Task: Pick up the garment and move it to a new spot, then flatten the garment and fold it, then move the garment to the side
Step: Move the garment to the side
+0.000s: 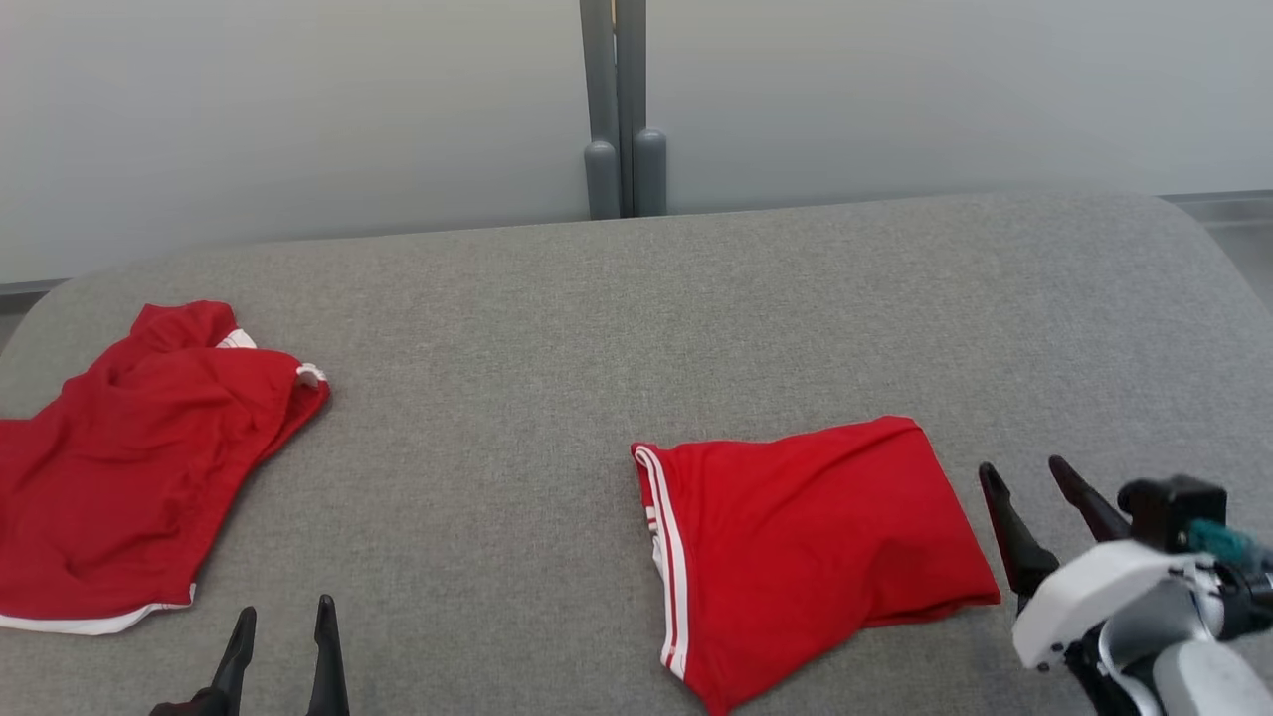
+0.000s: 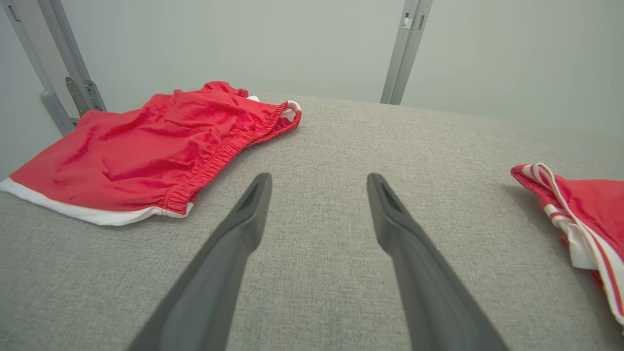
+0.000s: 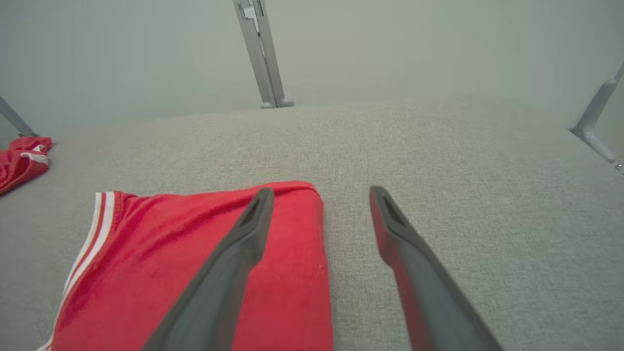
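A folded red garment with white side stripes lies flat on the grey fabric table, right of centre near the front. My right gripper hovers open just off its right edge; in the right wrist view one finger hangs over the cloth and the other over bare table. A second red garment, rumpled, with white trim, lies at the far left. My left gripper is open and empty at the front, between the two pieces.
A grey upright post stands behind the table's far edge against a pale wall. The table's corners are rounded. Bare fabric stretches across the middle and back. The rumpled garment is ahead-left of my left fingers, the folded one at right.
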`<state>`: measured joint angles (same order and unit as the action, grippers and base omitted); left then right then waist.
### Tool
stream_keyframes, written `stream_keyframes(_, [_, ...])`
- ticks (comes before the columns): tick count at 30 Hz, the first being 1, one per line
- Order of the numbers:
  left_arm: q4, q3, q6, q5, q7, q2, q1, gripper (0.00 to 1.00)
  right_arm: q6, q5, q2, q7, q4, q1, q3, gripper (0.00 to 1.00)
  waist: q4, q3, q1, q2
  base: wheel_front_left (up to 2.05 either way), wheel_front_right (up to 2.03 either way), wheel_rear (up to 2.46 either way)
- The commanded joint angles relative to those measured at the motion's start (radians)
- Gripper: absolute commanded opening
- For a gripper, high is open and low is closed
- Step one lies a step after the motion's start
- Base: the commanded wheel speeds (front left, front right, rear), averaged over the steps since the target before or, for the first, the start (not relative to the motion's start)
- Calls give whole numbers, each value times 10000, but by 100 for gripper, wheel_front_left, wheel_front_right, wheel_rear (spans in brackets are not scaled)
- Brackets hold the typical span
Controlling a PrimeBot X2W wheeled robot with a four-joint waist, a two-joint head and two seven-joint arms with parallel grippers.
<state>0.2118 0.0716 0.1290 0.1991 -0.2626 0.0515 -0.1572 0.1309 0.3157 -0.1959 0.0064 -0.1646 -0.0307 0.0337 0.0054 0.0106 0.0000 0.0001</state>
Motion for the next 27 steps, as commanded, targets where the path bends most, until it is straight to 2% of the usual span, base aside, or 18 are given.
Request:
stream_keyframes(1, [-31,30,22,61,-25,-2,-97,100,-4,121,-100,280,79,-63,71,100,-61,-52,0,-1,0,0,0])
stream_keyframes(5, [-113,-147,24,190,-25,-4,227,100,-5,1127,-1121,3722,987,-1056,367,100,-84,-392,0,-1,0,0,0])
stream_keyframes(7, [-151,-261,25,231,-25,-4,400,100,-7,1597,-1384,5232,1260,-1429,345,100,-52,-633,0,-1,0,0,0])
stream_keyframes(12, [-170,-471,27,249,-25,-2,750,100,-2,2214,-1741,7782,1280,-2178,235,100,61,-1230,0,-1,0,0,0])
stream_keyframes(15, [-191,-562,27,263,-25,-2,1040,100,-2,2029,-1570,8336,837,-2575,48,100,185,-1640,0,-1,0,0,0])
stream_keyframes(21, [-192,-804,28,297,-25,51,1510,100,-2,2143,-721,8542,-298,-2979,-90,100,469,-2208,0,-1,0,0,0])
stream_keyframes(27, [-153,-833,27,328,-25,240,1699,100,-2,2017,-561,8413,-1159,-3129,206,100,615,-2310,0,-1,0,0,0])
